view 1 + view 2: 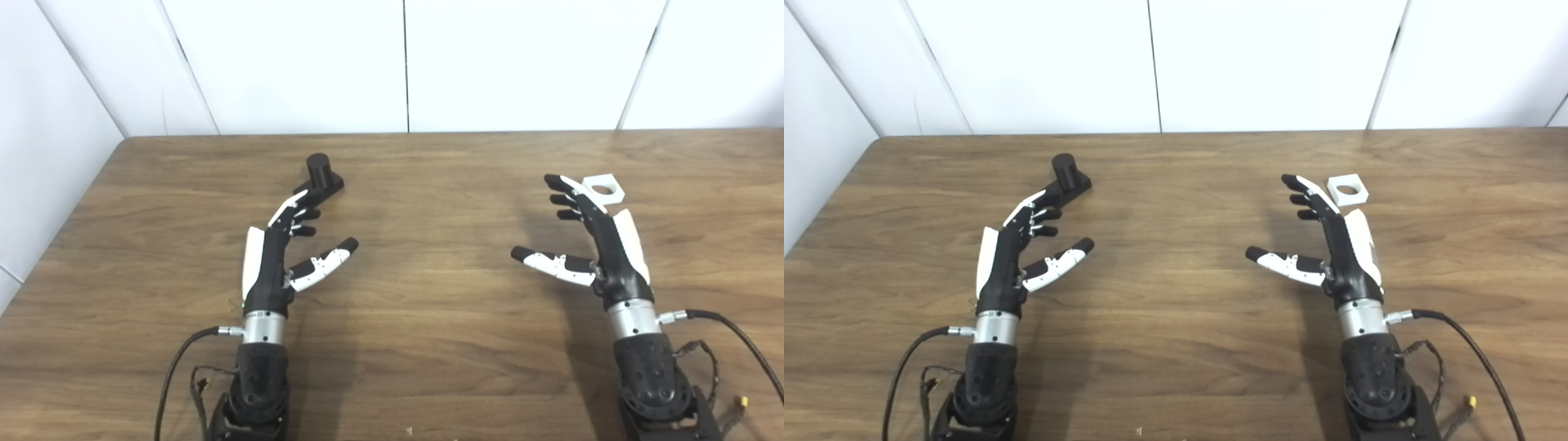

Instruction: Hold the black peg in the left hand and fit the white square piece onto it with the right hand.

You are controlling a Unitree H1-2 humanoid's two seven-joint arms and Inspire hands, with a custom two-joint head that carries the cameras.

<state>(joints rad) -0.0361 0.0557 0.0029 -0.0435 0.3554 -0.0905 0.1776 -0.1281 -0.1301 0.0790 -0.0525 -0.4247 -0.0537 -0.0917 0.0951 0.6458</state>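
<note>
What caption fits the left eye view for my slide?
Both hands open over the wooden table: left hand reaching toward black peg, right hand beside white square piece.

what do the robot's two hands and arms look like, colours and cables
The left hand and right hand match: black palms and fingers with white panels on the back and thumb, black fingertips, a silver metal wrist ring, then a black forearm. A dark cable plugs into each wrist, with thinner loose wires lower down.
</note>
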